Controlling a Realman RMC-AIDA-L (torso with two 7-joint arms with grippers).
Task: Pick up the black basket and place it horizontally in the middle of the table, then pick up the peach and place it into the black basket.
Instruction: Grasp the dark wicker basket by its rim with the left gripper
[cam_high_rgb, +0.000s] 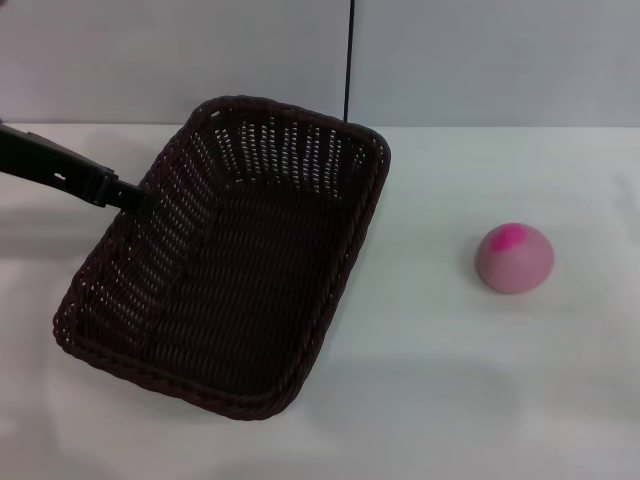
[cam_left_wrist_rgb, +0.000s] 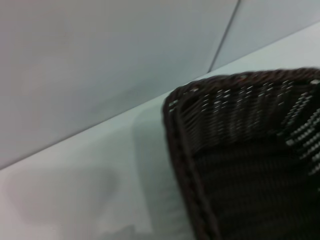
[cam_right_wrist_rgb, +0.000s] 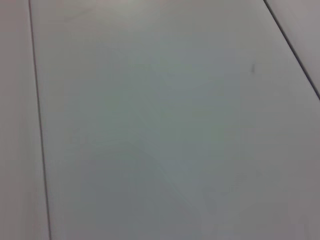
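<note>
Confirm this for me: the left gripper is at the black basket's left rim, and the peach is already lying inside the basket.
Not quite. The peach is not inside; the head view shows it on the table, apart from the black basket, on its right. The rest holds: the left gripper is at the basket's left rim. The basket holds nothing.

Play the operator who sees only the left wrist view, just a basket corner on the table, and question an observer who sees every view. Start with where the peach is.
Operator: Where is the peach?
Observer: The peach sits on the table, to the right of the black basket and apart from it.
Operator: Is anything inside the basket?
Observer: No, the head view shows it empty.
Operator: Where is the left tool?
Observer: The left tool is at the rim of the basket's left long side.
</note>
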